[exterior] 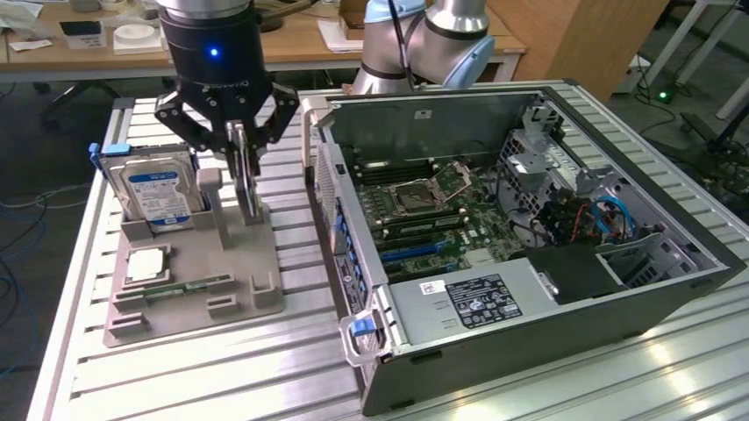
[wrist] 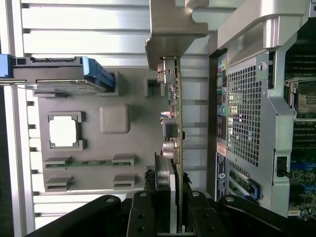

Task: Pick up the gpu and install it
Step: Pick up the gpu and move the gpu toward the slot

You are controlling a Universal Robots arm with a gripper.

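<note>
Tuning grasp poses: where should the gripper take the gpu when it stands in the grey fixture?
Take its free upper edge, coming straight down from above and pinching the two flat faces. The gpu is held upright on edge, clear of the grey fixture, so it is thin enough to pinch across. The gripper is closed on it that way now, away from the metal bracket.

Work surface: a table (exterior: 210, 368) of ribbed pale metal slats. Bright patches of overhead light reflect off the slats at the exterior view's lower right.

Behind it: a wooden desk (exterior: 304, 51) carrying a white box (exterior: 139, 39) and a stack of papers (exterior: 339, 35). A light wooden cabinet (exterior: 574, 39) stands toward the exterior view's right.

Floor (exterior: 47, 149): dark grey, with loose cables (exterior: 14, 206) lying at the exterior view's left. A small green indicator light (exterior: 664, 95) glows low at the right.
</note>
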